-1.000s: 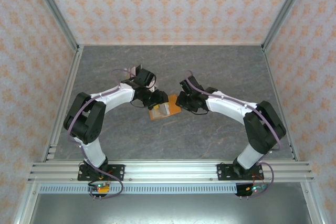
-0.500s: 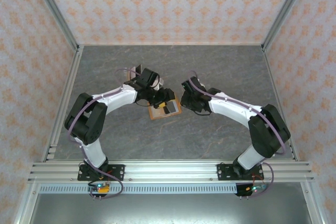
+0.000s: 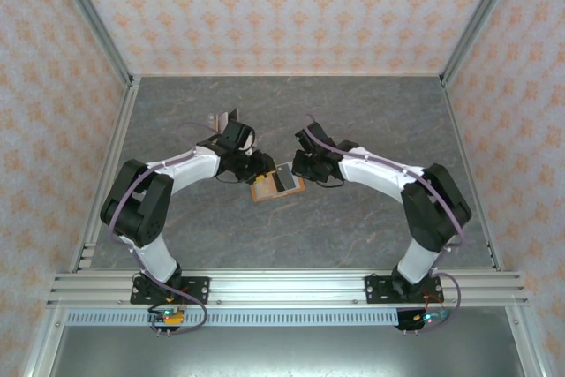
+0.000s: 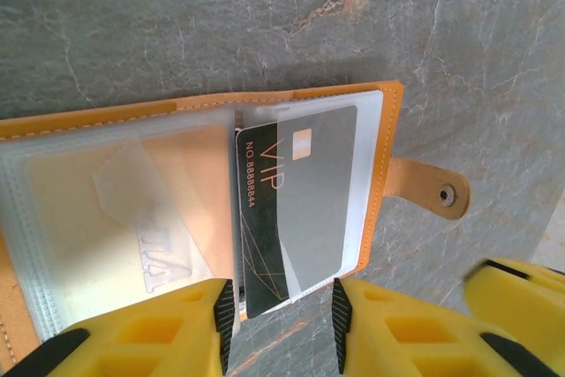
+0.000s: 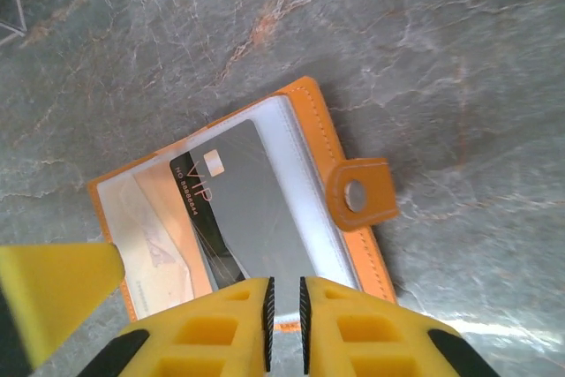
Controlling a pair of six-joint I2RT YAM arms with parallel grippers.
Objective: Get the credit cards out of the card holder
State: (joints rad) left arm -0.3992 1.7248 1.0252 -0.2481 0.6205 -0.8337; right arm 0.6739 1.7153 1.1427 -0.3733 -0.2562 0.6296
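Going for the black card [image 3: 284,180] in the card holder [image 3: 265,192] at bench [image 3: 353,121] centre.
Top: flanking it, left pincer [image 3: 261,168] at 9 o'clock, right pincer [image 3: 298,172] at 3. Left wrist: spread, straddling the black card [image 4: 291,192] jutting toward 6. Right wrist: nearly pressed together [image 5: 284,293] at the holder's edge, grip impossible to tell; risking dragging an unpinned holder along.

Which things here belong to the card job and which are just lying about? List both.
Job: card holder, black card in its sleeve, pale card beside it.
Lying about: small pale and dark thing just behind the left pincer, too small to identify.
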